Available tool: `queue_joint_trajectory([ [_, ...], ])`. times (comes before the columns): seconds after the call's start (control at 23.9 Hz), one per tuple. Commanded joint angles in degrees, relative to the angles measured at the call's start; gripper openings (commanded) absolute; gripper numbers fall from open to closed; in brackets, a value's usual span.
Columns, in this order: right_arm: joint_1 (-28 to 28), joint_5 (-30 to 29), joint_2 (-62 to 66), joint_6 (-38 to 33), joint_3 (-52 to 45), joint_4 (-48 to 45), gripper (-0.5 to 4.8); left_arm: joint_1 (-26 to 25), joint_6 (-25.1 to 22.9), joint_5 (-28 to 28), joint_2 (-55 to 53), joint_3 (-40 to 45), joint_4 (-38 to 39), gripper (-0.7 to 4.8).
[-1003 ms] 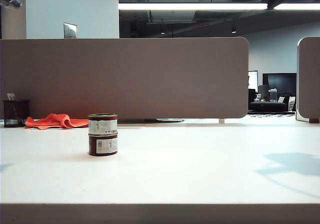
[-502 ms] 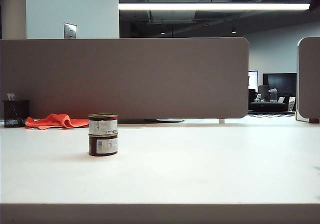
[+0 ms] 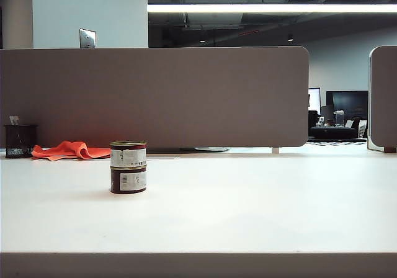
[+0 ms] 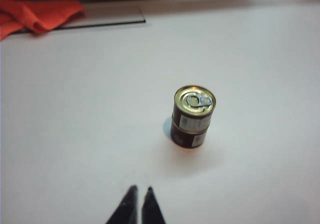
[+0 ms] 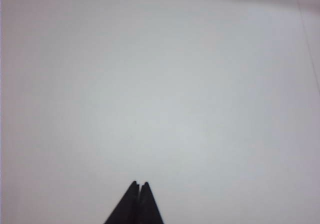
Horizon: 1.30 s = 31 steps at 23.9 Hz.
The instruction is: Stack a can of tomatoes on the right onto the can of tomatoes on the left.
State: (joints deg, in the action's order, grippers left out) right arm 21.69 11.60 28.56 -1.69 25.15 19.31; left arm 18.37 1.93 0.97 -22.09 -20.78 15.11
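Observation:
Two dark cans of tomatoes with white labels stand stacked on the white table, left of centre. The upper can (image 3: 128,154) sits squarely on the lower can (image 3: 128,180). From the left wrist the upper can (image 4: 194,109), with its gold pull-tab lid, rests on the lower can (image 4: 187,136). My left gripper (image 4: 139,189) is shut and empty, well back from the stack and above the table. My right gripper (image 5: 139,183) is shut and empty over bare table, with no can in its view. Neither arm shows in the exterior view.
An orange cloth (image 3: 68,149) and a black mesh pen cup (image 3: 20,141) lie at the table's back left, against a grey partition (image 3: 155,95). The orange cloth (image 4: 37,13) also shows far beyond the stack. A second partition (image 3: 383,98) stands at the right.
The arm parts at the top corners of the exterior view have left the frame. The shadow on the right of the table has gone. The stacked cans have not moved.

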Motion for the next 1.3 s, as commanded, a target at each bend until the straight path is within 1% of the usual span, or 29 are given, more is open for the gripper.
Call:
queue_joint_trajectory([
  [0.04, 0.07, 0.11, -3.98, -0.17, -3.74, -9.88, 0.23, -0.07, -1.73, 0.26, 2.16, 2.75, -7.43, 0.16],
  [0.21, 0.04, 0.09, -9.73, -0.15, -8.00, -11.87, 0.22, -0.07, -1.86, 2.10, 4.63, 5.60, -8.41, 0.16],
  [0.29, 0.07, 0.09, -12.85, -0.15, -9.90, -12.07, 0.22, -0.07, -2.67, 3.08, 6.05, 7.23, -8.66, 0.16],
  [0.42, 0.04, 0.11, -17.55, -0.17, -12.61, -12.35, 0.22, -0.04, -1.90, 3.08, 8.00, 9.68, -11.06, 0.15],
  [0.5, 0.07, 0.09, -20.48, -0.15, -14.05, -12.35, 0.22, -0.07, -1.75, 1.20, 9.16, 10.73, -11.56, 0.07],
  [0.54, 0.04, 0.13, -22.18, -0.15, -14.86, -12.31, 0.22, -0.07, -1.09, -0.72, 9.75, 11.30, -12.02, -0.06],
  [0.59, 0.04, 0.28, -24.72, -0.15, -16.13, -12.26, 0.22, -0.07, -1.05, -3.50, 10.60, 12.13, -12.74, -0.06],
  [0.71, 0.07, -0.13, -28.41, -0.20, -18.12, -11.50, 0.22, -0.07, -1.18, -4.28, 11.54, 13.33, -12.83, -0.06],
  [0.88, 0.33, -0.26, -28.57, -0.20, -21.62, -11.67, 0.22, -0.07, -2.99, -5.84, 13.49, 16.37, -13.75, -0.06],
  [0.96, 0.31, -1.51, -28.59, -0.20, -23.65, -12.04, 0.22, -0.07, -2.49, -6.23, 15.85, 18.29, -14.03, -0.06],
  [1.13, 0.31, -1.42, -28.59, -0.17, -24.41, -11.91, 0.22, -0.07, -2.36, -6.29, 20.15, 20.46, -13.66, -0.06],
  [1.3, 0.22, -1.40, -28.61, -0.15, -24.44, -12.85, 0.22, -0.07, -2.54, -6.19, 21.92, 20.41, -11.02, -0.06],
])
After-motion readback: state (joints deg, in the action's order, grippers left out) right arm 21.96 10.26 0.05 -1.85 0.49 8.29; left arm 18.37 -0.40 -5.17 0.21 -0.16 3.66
